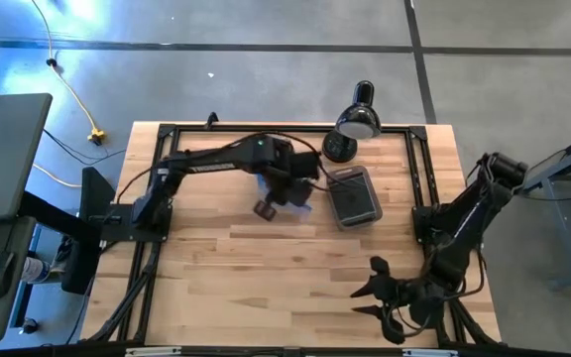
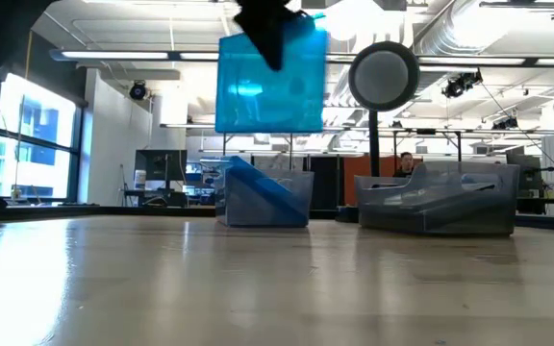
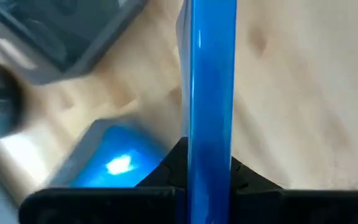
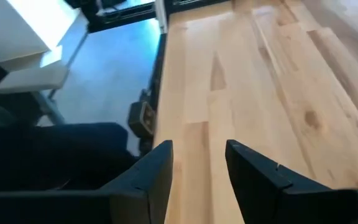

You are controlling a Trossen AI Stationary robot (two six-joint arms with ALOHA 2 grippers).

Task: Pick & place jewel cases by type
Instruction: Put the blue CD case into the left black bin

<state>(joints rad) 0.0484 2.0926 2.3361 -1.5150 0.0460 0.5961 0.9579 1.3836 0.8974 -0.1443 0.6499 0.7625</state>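
My left gripper point(image 1: 284, 196) is shut on a glossy blue jewel case point(image 2: 270, 82), which shows edge-on in the left wrist view point(image 3: 210, 93). The case hangs high over a smoky grey tub point(image 2: 263, 197) in which another blue case point(image 3: 114, 163) leans slantwise. A second grey tub point(image 1: 353, 195) stands to its right with dark cases inside point(image 2: 421, 197). My right gripper point(image 1: 375, 288) waits open near the table's near right corner, its fingers point(image 4: 160, 168) over bare wood. My left gripper holds the blue case by its upper edge point(image 2: 275, 48), pinched between the two fingers point(image 3: 179, 168), one on each flat face point(image 3: 210, 155). The fingers come from above, pointing down. The case hangs upright below them, lifted clear of table and tub.
A black dome-headed lamp point(image 1: 355, 124) stands at the far edge, just behind the tubs; its round head point(image 2: 383, 75) shows beside the hanging case. Bare wood point(image 1: 266, 278) fills the near half of the table. A black frame rail point(image 1: 424, 169) runs along the right side.
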